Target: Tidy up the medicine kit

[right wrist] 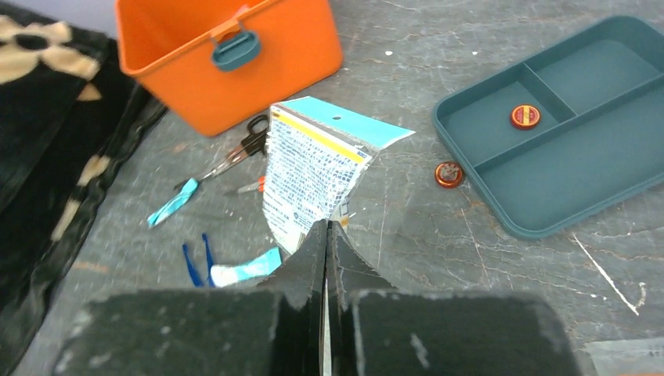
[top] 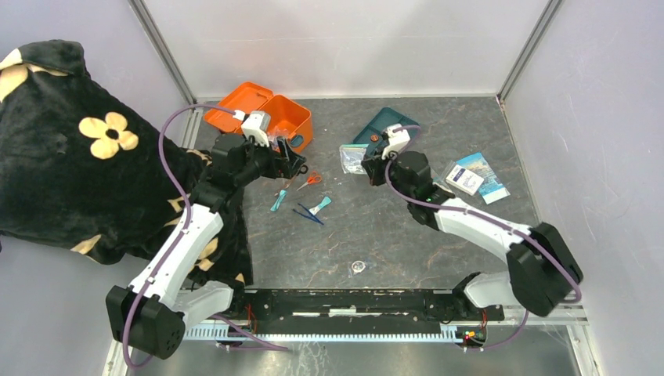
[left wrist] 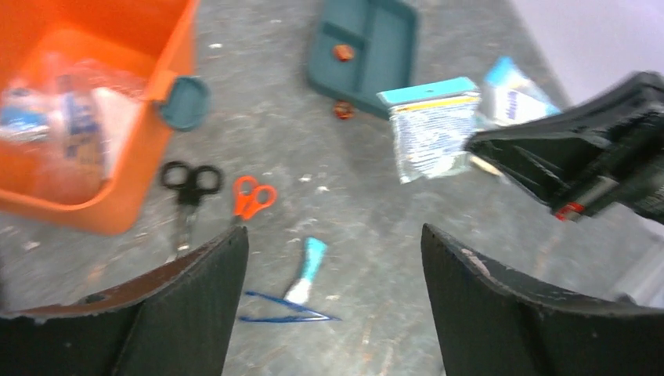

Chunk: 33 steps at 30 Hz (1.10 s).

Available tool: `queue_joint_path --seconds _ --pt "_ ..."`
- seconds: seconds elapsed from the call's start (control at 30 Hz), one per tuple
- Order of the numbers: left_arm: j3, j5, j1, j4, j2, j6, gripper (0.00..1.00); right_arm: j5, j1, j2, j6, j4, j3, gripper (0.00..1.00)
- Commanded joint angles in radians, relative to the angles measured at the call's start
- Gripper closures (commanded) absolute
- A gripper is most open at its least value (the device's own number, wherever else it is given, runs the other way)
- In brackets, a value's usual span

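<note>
At the far left a black plush cloth with cream flowers point(top: 78, 157) spills onto the left side of the grey marbled tabletop point(top: 376, 243), soft and bulky. Next comes the small orange hard-plastic medicine kit point(top: 266, 117), rounded at the corners, sitting at the back left with its hinged lid thrown back. We judge it lies open so items can drop straight in, and clear crinkly pouches already lie inside. The left hand point(left wrist: 333, 258) hovers just in front of it, fingers apart and empty, above black-handled scissors point(left wrist: 188, 188), small orange-handled scissors point(left wrist: 252, 196) and thin blue tweezers point(left wrist: 286, 309). Further right, the right hand point(right wrist: 326, 235) is pinched together on the side edge of a glossy printed packet with a teal header point(right wrist: 313, 168). It grips by the edge, we think, because a flat sachet offers little else. Beyond it rests a flat teal compartment tray point(right wrist: 548, 180) of rigid plastic.
</note>
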Motion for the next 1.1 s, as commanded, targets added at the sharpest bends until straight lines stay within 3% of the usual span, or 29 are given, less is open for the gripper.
queue_joint_path --seconds 0.0,0.2,0.5,0.8,1.07 --pt "-0.062 0.325 0.002 0.263 -0.058 -0.165 0.11 -0.264 -0.040 -0.141 -0.097 0.107 -0.081 1.00" --pt "-0.142 0.495 -0.009 0.554 -0.066 -0.380 0.06 -0.533 -0.085 -0.254 -0.094 0.117 -0.075 1.00" --pt "-0.100 0.514 -0.104 0.561 -0.013 -0.344 0.08 -0.717 -0.098 -0.259 0.052 0.239 -0.063 1.00" --pt "-0.067 0.490 -0.138 0.499 0.027 -0.304 0.30 -0.740 -0.111 -0.265 0.101 0.283 -0.069 1.00" --pt "-0.050 0.474 -0.139 0.493 0.029 -0.303 0.61 -0.743 -0.117 -0.272 0.097 0.277 -0.084 1.00"
